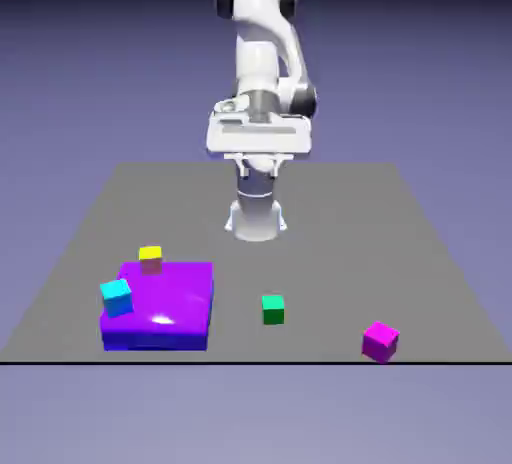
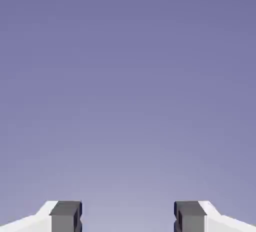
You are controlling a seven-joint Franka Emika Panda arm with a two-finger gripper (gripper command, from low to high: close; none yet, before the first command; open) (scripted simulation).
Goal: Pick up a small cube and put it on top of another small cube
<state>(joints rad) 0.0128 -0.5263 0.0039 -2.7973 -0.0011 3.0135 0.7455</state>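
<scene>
The small green cube (image 1: 273, 309) rests on the grey table, toward the near edge and a little to the right of the middle in the exterior view. The small yellow cube (image 1: 150, 257) sits at the far left corner of the flat purple block (image 1: 170, 302). My gripper (image 1: 259, 166) hangs high above the table's far side, well away from both cubes. In the hand view my gripper (image 2: 128, 217) is open, its two grey fingertips (image 2: 66, 216) wide apart with nothing between them. That view shows only the blue-violet backdrop and no cubes.
A cyan cube (image 1: 116, 297) is perched, slightly tilted, on the purple block's left edge. Near the table's front right lies a magenta cube (image 1: 380, 341). The grey table (image 1: 330, 242) ends just in front of the cubes.
</scene>
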